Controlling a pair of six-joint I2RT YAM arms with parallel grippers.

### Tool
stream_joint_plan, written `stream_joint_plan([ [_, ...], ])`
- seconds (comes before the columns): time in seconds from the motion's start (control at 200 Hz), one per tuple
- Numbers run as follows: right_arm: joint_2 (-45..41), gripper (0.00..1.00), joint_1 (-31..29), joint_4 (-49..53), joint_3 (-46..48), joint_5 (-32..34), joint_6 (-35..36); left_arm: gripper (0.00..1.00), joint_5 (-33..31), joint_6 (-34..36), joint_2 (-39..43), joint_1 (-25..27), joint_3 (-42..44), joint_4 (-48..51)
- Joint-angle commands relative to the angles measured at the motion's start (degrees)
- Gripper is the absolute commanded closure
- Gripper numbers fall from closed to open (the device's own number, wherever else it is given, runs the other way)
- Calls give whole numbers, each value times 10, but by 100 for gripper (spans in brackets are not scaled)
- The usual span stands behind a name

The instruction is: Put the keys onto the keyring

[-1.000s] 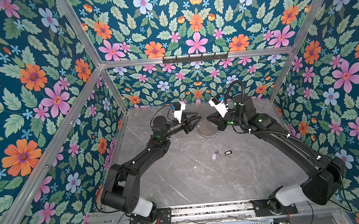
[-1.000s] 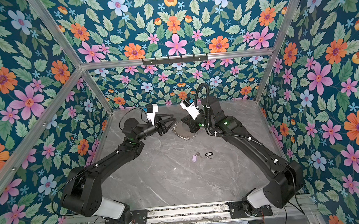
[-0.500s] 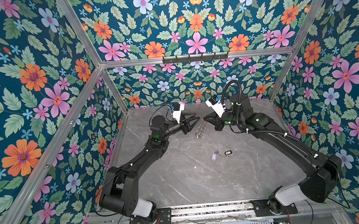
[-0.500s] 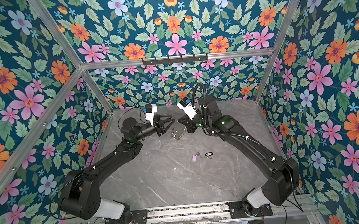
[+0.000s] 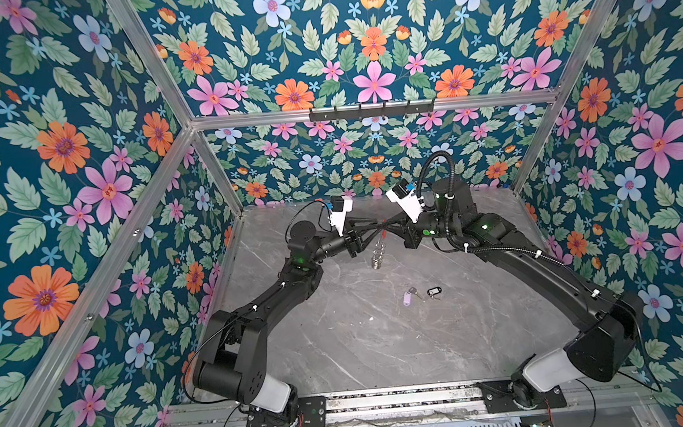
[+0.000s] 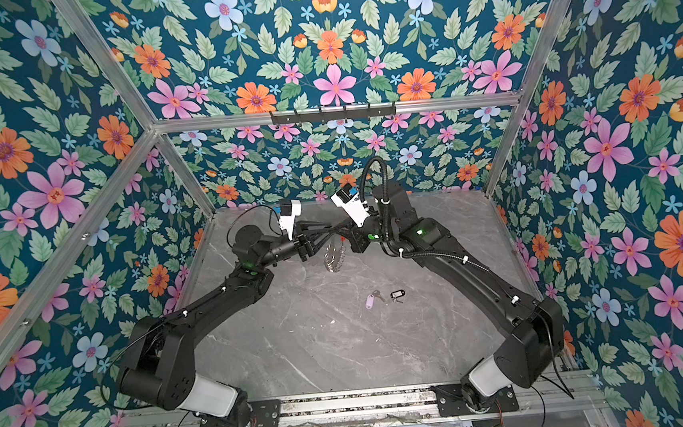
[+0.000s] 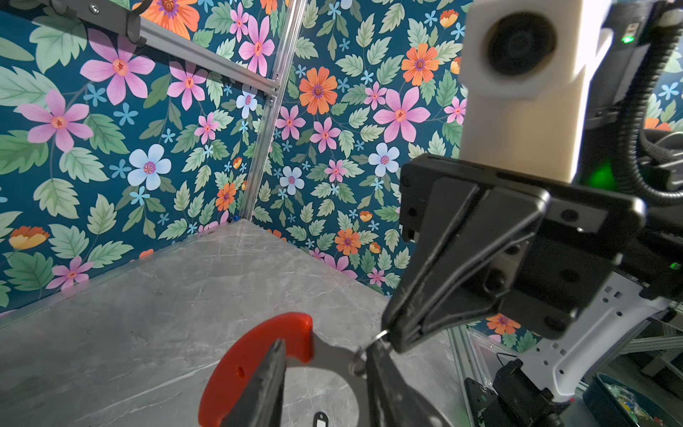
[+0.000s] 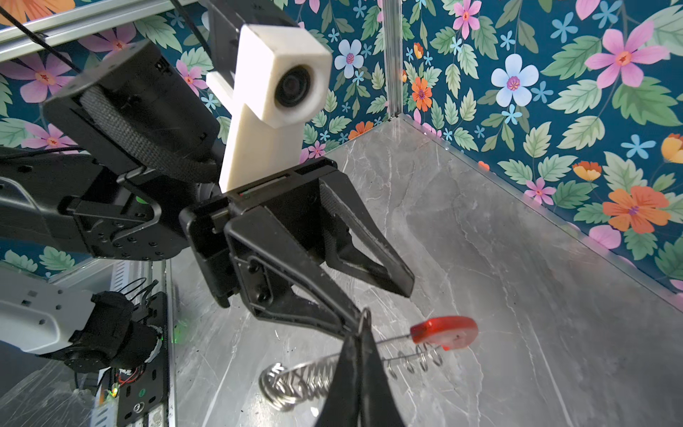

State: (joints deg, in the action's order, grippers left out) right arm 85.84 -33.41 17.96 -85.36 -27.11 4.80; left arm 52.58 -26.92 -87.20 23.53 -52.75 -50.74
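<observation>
The keyring [image 5: 378,253] [image 6: 333,257] hangs in the air at the back middle, its silver rings bunched at the low end [image 8: 295,380] and its red section [image 7: 255,355] [image 8: 443,332] at the top. My right gripper [image 5: 388,225] [image 8: 360,329] [image 7: 391,340] is shut on a small ring by the steel band. My left gripper [image 5: 376,230] [image 7: 327,345] [image 8: 379,305] meets it there, open. One finger lies across the red section, the other against the band. The keys lie on the table in front, one with a lilac tag [image 5: 408,299] [image 6: 369,302], one with a black tag [image 5: 433,291] [image 6: 397,294].
Flowered walls with aluminium posts close in the grey marble table [image 5: 363,346] on three sides. A black hook rail [image 5: 371,110] runs along the back wall. Both arm bases stand on the metal rail [image 5: 388,402] at the front edge.
The right gripper has moved the keyring a little left, toward the left gripper, and it now hangs straight down instead of spreading open in the air. The left gripper has barely moved, but its jaws have narrowed.
</observation>
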Motion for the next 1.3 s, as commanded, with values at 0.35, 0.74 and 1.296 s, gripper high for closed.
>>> stream_joint_plan([
  [0.35,7,100,-1,-30,-8,-1,1,100,30,-31,-5,1,2,-57],
  [0.74,7,100,-1,-34,-2,27,5,100,26,-39,4,0,12,-62],
  [1.296,-36,58,0,-96,46,65,-52,100,-98,-67,38,3,49,-45],
])
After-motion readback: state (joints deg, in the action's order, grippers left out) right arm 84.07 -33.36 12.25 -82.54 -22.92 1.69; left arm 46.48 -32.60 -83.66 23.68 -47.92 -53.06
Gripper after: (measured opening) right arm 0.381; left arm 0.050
